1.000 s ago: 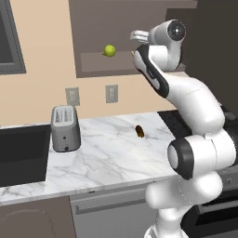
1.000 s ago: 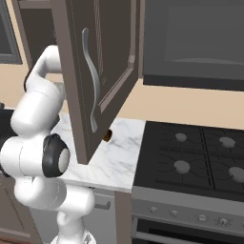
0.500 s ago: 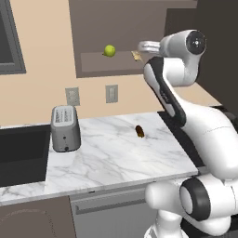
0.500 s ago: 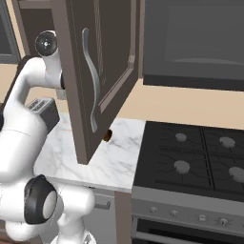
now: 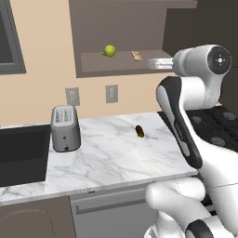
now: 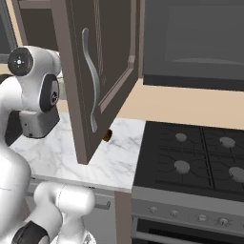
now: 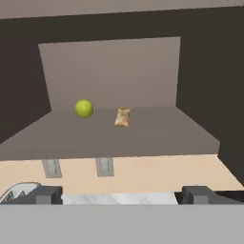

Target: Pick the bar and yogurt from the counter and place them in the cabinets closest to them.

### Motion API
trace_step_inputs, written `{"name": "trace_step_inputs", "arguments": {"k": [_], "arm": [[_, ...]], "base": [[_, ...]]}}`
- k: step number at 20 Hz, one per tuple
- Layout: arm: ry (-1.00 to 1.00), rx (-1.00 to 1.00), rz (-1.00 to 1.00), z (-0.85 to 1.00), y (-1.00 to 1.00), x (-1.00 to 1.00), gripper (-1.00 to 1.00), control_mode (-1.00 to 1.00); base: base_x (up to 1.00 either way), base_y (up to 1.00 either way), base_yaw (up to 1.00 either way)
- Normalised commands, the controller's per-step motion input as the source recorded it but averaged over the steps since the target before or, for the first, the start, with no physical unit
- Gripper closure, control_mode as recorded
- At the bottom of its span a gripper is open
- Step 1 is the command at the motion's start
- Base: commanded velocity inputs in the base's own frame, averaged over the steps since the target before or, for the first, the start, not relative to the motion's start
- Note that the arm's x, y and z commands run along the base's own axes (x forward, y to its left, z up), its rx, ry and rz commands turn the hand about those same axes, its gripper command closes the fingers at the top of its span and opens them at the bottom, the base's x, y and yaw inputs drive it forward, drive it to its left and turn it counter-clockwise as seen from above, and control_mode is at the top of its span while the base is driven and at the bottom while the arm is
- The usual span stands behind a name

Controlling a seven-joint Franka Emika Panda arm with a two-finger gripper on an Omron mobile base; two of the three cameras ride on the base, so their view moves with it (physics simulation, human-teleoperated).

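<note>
Hand view: the bar [image 7: 122, 117] lies on the cabinet [image 7: 143, 133] shelf straight ahead of the gripper [image 7: 122, 194], long axis pointing away, beside a green ball [image 7: 84, 108]; jaws spread wide, empty

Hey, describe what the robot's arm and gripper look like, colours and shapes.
The arm is glossy white, built of rounded segments with dark grey bands and round joint caps. The gripper ends in two small, blocky dark grey finger tips.
</note>
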Motion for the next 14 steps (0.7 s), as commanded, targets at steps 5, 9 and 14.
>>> {"name": "trace_step_inputs", "arguments": {"k": [5,9,14], "arm": [[0.1,-0.08,0.0,-0.19,0.0,-1.0,-1.0,-1.0],[0.12,-0.09,0.0,-0.48,0.0,-0.95,-1.0,-1.0],[0.18,-0.1,0.0,-0.89,-0.01,-0.42,-1.0,-1.0]], "base": [[0.0,0.0,0.0],[0.0,0.0,0.0],[0.0,0.0,0.0]]}}
